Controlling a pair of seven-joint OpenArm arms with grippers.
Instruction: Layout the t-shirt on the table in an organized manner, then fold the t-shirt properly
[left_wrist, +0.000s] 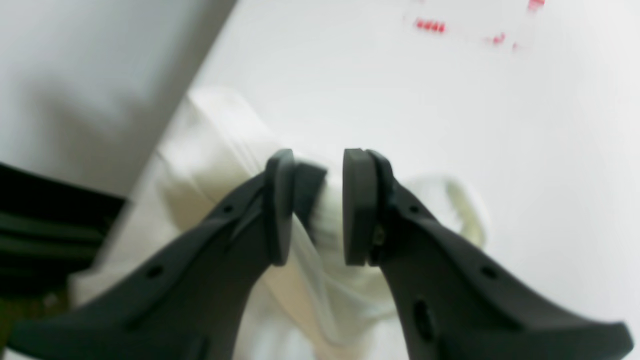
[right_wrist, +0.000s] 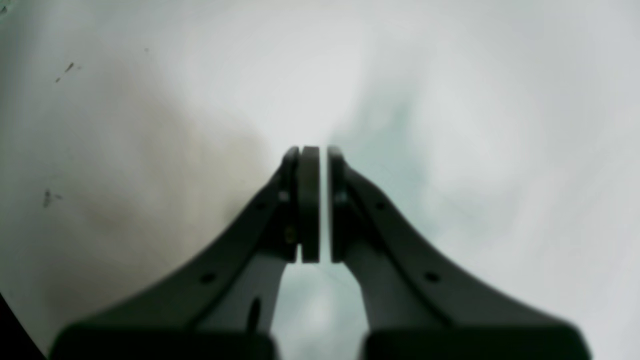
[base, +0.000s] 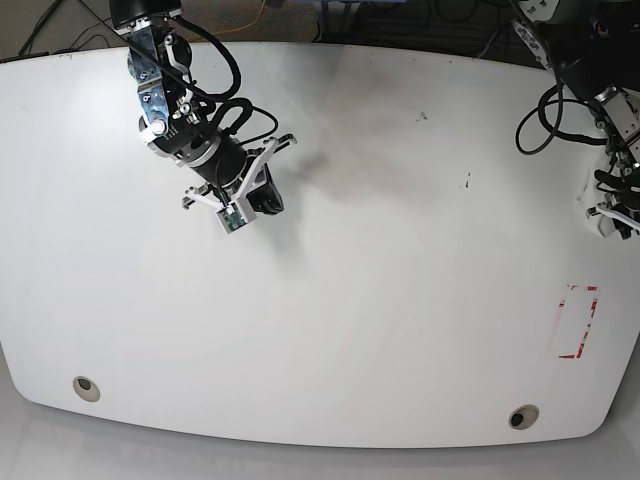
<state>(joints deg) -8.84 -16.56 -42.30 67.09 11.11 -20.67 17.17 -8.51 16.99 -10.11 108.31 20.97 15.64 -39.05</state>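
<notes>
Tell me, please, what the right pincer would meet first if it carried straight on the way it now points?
Most likely the bare table. The right pincer is shut and empty, and its wrist view shows only blurred white tabletop ahead, though depth is unclear.

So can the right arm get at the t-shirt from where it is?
Probably not. The t-shirt is bunched in the left gripper at the edge of the table, while the right gripper hovers shut, far off across it.
</notes>
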